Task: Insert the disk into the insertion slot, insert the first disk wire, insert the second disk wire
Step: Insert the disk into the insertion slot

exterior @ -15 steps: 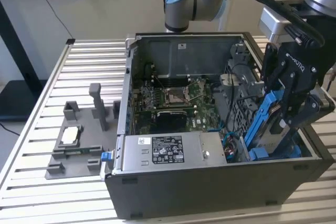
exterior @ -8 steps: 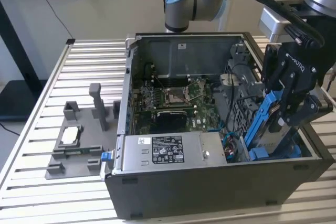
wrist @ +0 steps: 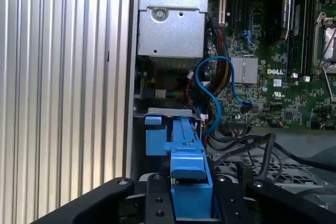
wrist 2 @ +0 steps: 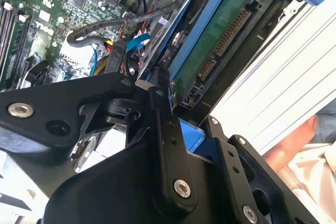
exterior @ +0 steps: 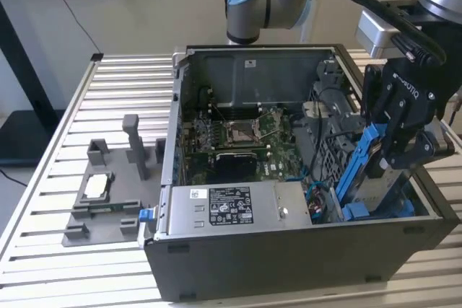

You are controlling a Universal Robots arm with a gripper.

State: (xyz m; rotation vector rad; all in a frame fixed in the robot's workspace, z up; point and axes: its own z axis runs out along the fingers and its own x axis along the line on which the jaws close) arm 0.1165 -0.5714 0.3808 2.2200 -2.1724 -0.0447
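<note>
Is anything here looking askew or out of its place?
The disk stands tilted, partly out of the case at the exterior view's right, held by the claw, not seated in its slot.

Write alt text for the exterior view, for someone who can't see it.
A robot arm's gripper holds the disk, in its blue frame, tilted at the open computer case's end on the exterior view's right. The case sits on a slatted metal table, with a grey stand beside it.
</note>
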